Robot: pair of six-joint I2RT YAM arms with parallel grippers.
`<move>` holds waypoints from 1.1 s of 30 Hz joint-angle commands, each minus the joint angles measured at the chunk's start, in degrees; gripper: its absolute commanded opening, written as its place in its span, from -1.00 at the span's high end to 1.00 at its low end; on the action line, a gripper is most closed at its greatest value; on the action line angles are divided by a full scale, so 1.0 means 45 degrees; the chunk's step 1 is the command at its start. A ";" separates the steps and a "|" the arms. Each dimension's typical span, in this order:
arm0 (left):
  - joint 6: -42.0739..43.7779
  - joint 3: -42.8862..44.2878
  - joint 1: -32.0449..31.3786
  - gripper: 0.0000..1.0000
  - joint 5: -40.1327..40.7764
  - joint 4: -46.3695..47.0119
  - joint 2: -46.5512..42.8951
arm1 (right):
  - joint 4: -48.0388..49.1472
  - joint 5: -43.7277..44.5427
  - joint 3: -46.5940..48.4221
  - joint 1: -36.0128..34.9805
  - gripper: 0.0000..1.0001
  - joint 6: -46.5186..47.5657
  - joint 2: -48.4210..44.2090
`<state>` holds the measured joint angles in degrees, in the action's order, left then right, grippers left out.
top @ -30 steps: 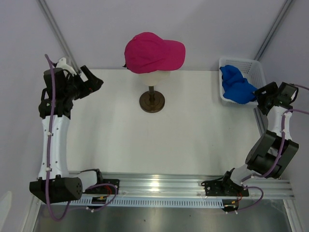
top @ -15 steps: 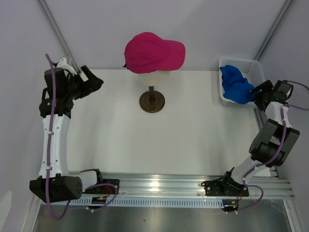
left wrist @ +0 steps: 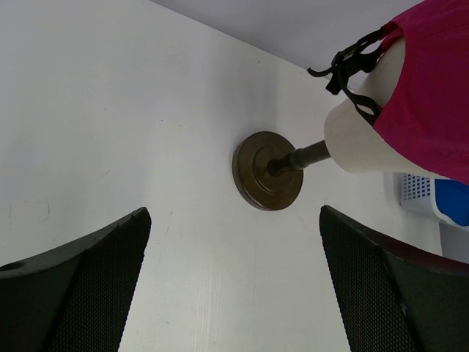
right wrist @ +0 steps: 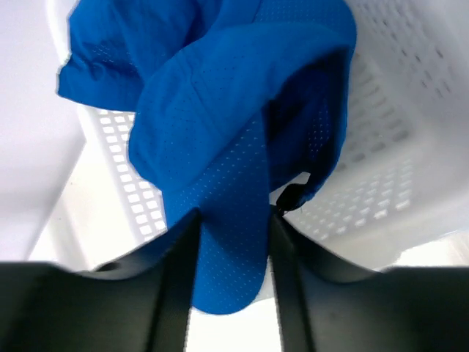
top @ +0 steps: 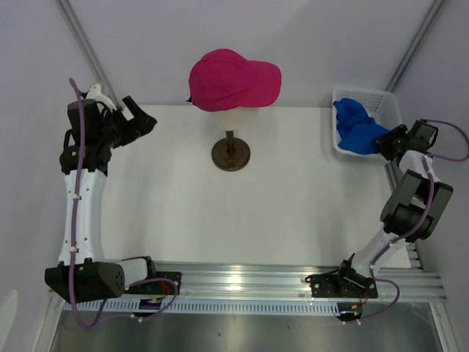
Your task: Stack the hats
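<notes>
While the perforated royal blue fabric cap [right wrist: 220, 183] lies crumpled in the white plastic mesh basket [right wrist: 410, 147], we find the right gripper [right wrist: 233, 242] closing on one fold. We note the soft magenta-pink cap [top: 233, 79] seated on the smooth cream mannequin head [left wrist: 359, 139]; the left gripper [left wrist: 233, 220] stands with jaws wide apart.

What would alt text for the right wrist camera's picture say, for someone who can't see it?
Seen close up, the two dark fingers of the right gripper are closing on the edge of a blue cap. The cap lies crumpled in a white mesh basket that fills the background.
</notes>
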<state>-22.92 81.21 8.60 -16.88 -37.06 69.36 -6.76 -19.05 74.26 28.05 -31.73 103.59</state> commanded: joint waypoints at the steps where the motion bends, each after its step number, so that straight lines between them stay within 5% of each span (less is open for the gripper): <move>1: -0.0141 0.0626 -0.0017 -0.99 -0.0134 0.0363 -0.0354 | 0.0819 -0.0883 0.0704 -0.0062 0.28 -0.0430 0.0125; 2: -0.0200 0.0606 0.0003 -0.99 -0.0231 0.0441 -0.0471 | 0.0820 -0.1020 0.0802 -0.0062 0.54 -0.0527 0.0047; 6: -0.0259 0.0723 -0.0017 -0.99 -0.0213 0.0560 -0.1329 | 0.1209 -0.2247 0.1347 -0.0062 1.00 -0.0879 -0.0382; 17: -0.0025 0.0879 0.0003 -0.99 -0.0544 -0.0085 -0.2894 | 0.1093 -0.7795 0.4570 0.0250 0.99 -0.1466 -0.0151; 23: -0.0064 0.0898 0.0003 -0.99 -0.1013 -0.0163 -0.3090 | 0.0896 -1.0546 0.6618 0.0601 0.92 -0.2961 0.2713; 26: -0.0063 0.0957 0.0003 -0.99 -0.0916 -0.0261 -0.3051 | -0.0676 -1.0244 0.7713 0.0758 0.87 -0.2973 0.3910; 30: -0.0239 0.0899 0.0003 -0.99 -0.0877 -0.0144 -0.3070 | -0.4895 -0.8212 0.8986 0.0467 0.73 0.0012 0.4773; 33: -0.0356 0.0782 0.0003 -0.99 -0.0740 -0.0085 -0.3109 | -0.5312 -0.6669 0.8617 0.0232 0.63 0.0584 0.4461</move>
<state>-23.53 83.50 8.60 -19.84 -38.06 55.86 -21.76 -55.42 111.66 29.43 -33.87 124.66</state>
